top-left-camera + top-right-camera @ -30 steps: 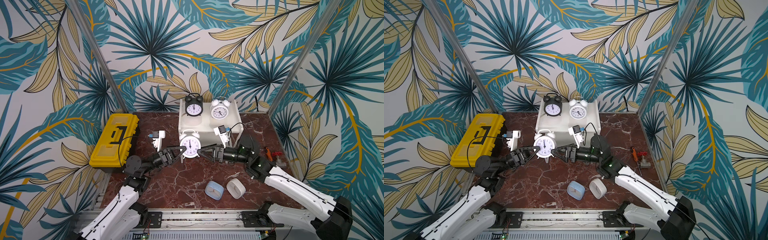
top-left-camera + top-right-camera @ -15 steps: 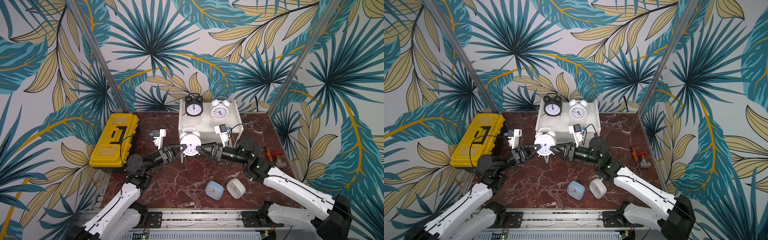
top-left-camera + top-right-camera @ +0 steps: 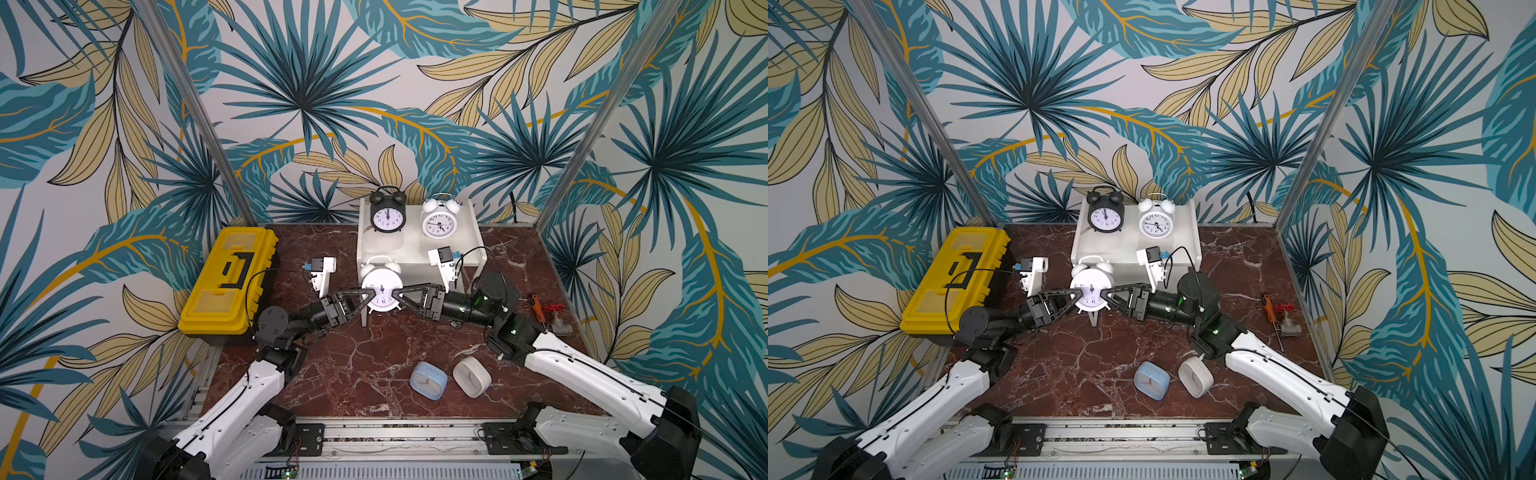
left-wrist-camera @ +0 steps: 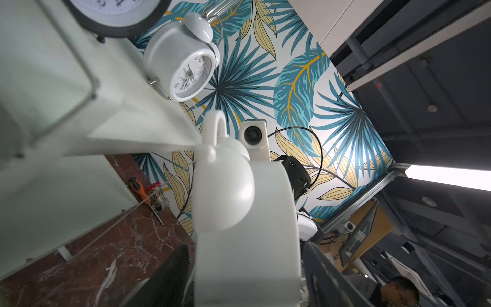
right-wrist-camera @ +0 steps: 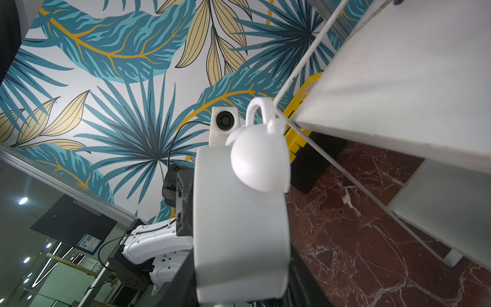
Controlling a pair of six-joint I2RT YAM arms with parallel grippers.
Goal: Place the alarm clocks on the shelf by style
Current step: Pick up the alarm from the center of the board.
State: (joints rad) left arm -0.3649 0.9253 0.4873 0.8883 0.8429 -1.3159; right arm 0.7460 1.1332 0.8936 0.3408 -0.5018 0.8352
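White twin-bell clock (image 3: pixel 381 286) aloft before shelf (image 3: pixel 411 249); left pincer (image 3: pixel 371 297) at its 9 o'clock, right pincer (image 3: pixel 397 299) at 3, likely a handover. Which grips: cannot tell.

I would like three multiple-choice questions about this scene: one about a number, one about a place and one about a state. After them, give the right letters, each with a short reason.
1. How many clocks stand on the top board of the shelf?
A. Four
B. One
C. Two

2. Where is the light blue clock?
A. On the shelf's top board
B. On the table, beside the white square clock
C. On the shelf's lower board

3. How is the black clock placed?
A. Upright, face to the front
B. Lying face down
C. Upside down

Answers:
1 C: only the black clock and a white bell clock stand there.
2 B: in both top views it is on the marble near the front edge, next to the white square one.
3 A: its bells are on top and its dial is readable.
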